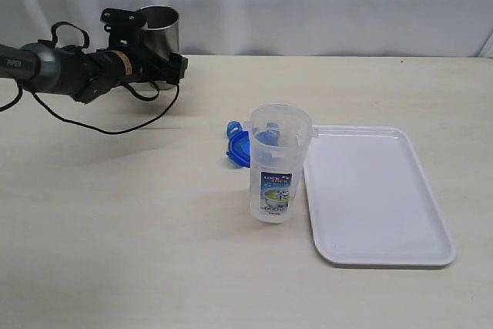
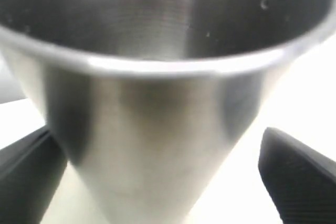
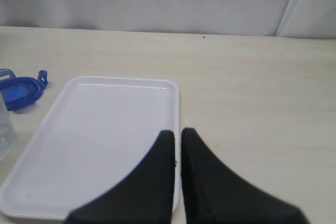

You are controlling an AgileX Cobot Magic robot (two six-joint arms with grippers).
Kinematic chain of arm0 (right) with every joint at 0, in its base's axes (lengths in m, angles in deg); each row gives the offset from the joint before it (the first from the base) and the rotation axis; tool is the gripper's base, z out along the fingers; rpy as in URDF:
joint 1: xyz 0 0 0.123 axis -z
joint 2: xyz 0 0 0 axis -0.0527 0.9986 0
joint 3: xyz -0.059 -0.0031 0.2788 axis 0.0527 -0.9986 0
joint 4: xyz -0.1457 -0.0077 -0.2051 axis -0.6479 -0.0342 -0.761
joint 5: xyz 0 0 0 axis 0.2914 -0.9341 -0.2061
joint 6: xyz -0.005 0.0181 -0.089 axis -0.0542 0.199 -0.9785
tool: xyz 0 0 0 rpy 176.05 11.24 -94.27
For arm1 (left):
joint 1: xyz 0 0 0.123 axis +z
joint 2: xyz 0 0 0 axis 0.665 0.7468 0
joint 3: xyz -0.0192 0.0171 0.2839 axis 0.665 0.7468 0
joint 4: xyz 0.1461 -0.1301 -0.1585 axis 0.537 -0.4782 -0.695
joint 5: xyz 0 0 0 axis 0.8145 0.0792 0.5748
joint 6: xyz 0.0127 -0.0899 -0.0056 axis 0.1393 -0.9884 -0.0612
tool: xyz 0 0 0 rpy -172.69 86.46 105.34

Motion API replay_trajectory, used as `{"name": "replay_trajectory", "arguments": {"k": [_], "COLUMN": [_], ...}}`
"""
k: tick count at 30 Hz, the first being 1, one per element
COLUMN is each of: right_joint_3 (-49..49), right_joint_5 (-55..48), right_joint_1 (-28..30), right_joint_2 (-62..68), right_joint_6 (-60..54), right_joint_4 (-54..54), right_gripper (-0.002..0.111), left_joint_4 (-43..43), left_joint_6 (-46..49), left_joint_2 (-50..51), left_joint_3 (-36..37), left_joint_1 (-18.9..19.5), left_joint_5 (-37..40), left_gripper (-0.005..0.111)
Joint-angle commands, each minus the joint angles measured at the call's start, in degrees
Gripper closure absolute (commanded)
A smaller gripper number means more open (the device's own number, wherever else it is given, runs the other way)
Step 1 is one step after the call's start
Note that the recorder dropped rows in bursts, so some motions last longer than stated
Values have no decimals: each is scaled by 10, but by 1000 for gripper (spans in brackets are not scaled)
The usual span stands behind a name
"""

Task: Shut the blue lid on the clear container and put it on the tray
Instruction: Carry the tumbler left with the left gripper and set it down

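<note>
The clear container (image 1: 277,166) stands upright near the middle of the counter (image 1: 131,229), its mouth uncovered. Its blue-and-white label (image 1: 276,188) faces the near edge, with print too small to read for sure. The blue lid (image 1: 237,147) lies flat on the counter just beyond the container, on its left and toward the far edge. It is partly hidden by the container wall, and one snap flap sticks out. Whether lid and container touch cannot be told.

The tray (image 1: 381,198) lies toward the counter's right edge. Its left long rim is just beside the container, which stands on the counter, not on the tray.

Close to the counter's far left corner stands a grey steel cup (image 1: 160,25). The left hand (image 2: 157,132) is spread wide with the cup between its black fingers (image 2: 294,174). A bright gap shows between one finger and the cup wall, so it is not gripping. White letters on the left arm (image 1: 46,67) look like "PiPER".

The right hand (image 3: 177,132) has its fingers pressed together on nothing. In the right wrist view it shows over one long rim of the tray.
</note>
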Motion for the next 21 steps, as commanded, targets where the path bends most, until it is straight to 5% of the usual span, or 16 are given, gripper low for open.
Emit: {"name": "replay_trajectory", "arguments": {"k": [1,21], "right_joint_3": [-2,-2], "right_joint_5": [3,3], "right_joint_1": [2,2], "right_joint_2": [-3,-3], "right_joint_6": [0,0], "right_joint_4": [-1,-1], "right_gripper": [104,104], "left_joint_4": [-6,-1], "left_joint_6": [1,30], "left_joint_2": [-22,-156], "left_joint_3": [23,197], "left_joint_1": [3,31], "left_joint_5": [17,-27], "left_gripper": [15,15]}}
